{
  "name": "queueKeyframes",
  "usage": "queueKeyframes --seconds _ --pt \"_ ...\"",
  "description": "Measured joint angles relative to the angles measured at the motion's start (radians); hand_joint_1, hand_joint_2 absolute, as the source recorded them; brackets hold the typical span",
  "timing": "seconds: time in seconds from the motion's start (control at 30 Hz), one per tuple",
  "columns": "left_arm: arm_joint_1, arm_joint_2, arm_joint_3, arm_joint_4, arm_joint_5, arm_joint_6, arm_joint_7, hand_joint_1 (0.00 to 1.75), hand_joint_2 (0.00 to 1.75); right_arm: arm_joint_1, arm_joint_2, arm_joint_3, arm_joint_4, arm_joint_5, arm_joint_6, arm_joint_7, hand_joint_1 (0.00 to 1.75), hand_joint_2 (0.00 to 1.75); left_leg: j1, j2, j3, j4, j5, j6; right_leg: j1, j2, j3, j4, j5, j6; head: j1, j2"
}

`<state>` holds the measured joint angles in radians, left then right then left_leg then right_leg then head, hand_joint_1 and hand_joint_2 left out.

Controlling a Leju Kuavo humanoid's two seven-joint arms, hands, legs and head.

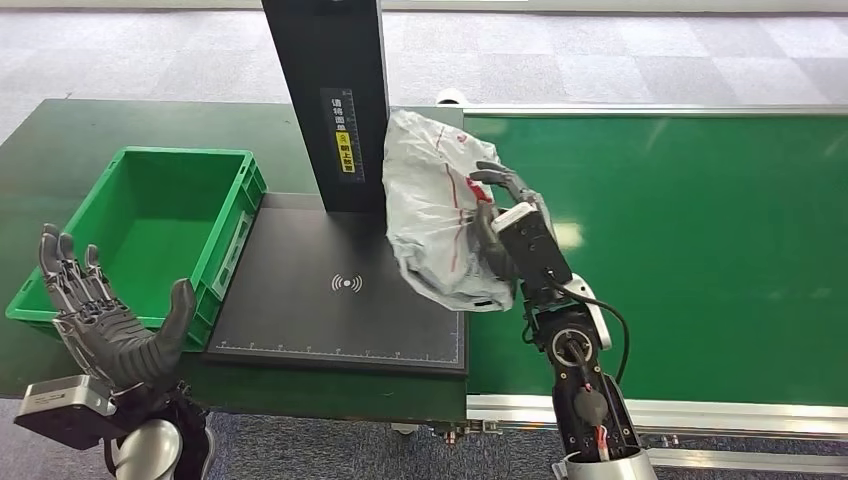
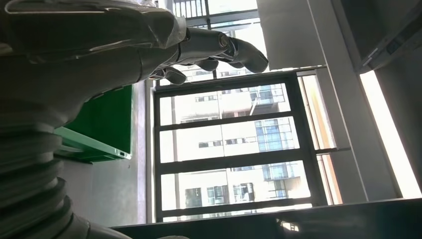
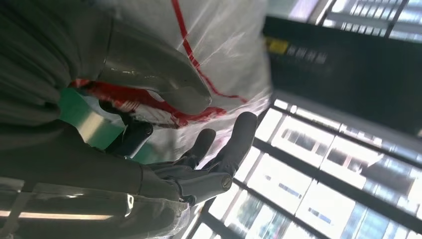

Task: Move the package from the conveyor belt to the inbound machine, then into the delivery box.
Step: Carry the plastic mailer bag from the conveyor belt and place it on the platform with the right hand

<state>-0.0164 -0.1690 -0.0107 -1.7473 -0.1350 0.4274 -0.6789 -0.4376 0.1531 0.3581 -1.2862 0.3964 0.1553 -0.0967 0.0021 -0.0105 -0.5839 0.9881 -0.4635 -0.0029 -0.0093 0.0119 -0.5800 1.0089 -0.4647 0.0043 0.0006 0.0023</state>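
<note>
Two hands up: right hand [image 1: 500, 205] grips the white package [image 1: 432, 205], which hangs over the scanner pad's [image 1: 340, 300] 3 o'clock edge beside the belt [image 1: 680, 250]. Left hand [image 1: 105, 315] is spread, palm-up, holding nothing, at the green bin's [image 1: 150, 215] 6 o'clock.

A tall black post [image 1: 325, 100] stands at the far edge of the flat black scanner pad [image 1: 340, 300]. The white package [image 1: 435, 210] hangs just to the right of the post, very near it, held by the right hand [image 1: 497, 215]. The near and middle part of the pad is bare. The green box [image 1: 150, 225] sits just left of the pad, with its top open. Its right wall stands up between the pad and the inside of the box. The left hand [image 1: 110, 315] is held up, fingers spread, near the box's near wall.
</note>
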Motion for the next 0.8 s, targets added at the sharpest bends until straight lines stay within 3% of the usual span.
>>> queueKeyframes --seconds 0.3,0.33,0.43,0.47,0.67,0.8 --pt "-0.021 0.011 0.001 0.003 0.005 0.016 0.015 0.00 1.75 -0.092 0.065 0.137 0.215 -0.074 0.042 -0.024 1.75 1.75 0.000 -0.001 0.000 0.000 0.000 0.000 0.000 -0.001 0.000 0.000 0.000 0.000 0.000 0.000" --pt "-0.021 0.012 0.001 0.003 0.006 0.017 0.015 0.00 1.75 -0.097 0.068 0.142 0.226 -0.076 0.043 -0.025 1.47 1.75 0.000 -0.001 0.000 0.000 0.000 0.000 0.000 -0.001 0.000 0.000 0.000 0.000 0.000 0.000" --pt "-0.020 0.015 0.001 0.003 0.006 0.023 0.015 0.00 1.75 -0.110 0.072 0.154 0.253 -0.074 0.039 -0.011 0.16 1.75 0.000 -0.001 0.000 0.000 0.000 0.000 0.000 -0.001 0.000 0.000 0.000 0.000 0.000 0.000" --pt "-0.019 0.016 0.001 0.003 0.007 0.027 0.016 0.00 1.75 -0.114 0.073 0.158 0.262 -0.070 0.034 0.000 0.00 1.75 0.000 -0.001 0.000 0.000 0.000 0.000 0.000 -0.001 0.000 0.000 0.000 0.000 0.000 0.000" --pt "-0.004 0.018 0.002 -0.002 0.009 0.032 0.023 0.00 1.75 -0.145 0.075 0.176 0.331 -0.046 -0.009 0.040 0.00 1.75 0.000 -0.001 0.000 0.000 0.000 0.000 0.000 -0.001 0.000 0.000 0.000 0.000 0.000 0.000" --pt "-0.001 0.018 -0.004 -0.001 0.004 -0.013 0.047 0.00 1.75 -0.150 0.075 0.177 0.360 -0.061 -0.030 -0.028 0.00 1.75 0.000 -0.001 0.000 0.000 0.000 0.000 0.000 -0.001 -0.001 0.000 0.000 0.000 0.000 0.000"
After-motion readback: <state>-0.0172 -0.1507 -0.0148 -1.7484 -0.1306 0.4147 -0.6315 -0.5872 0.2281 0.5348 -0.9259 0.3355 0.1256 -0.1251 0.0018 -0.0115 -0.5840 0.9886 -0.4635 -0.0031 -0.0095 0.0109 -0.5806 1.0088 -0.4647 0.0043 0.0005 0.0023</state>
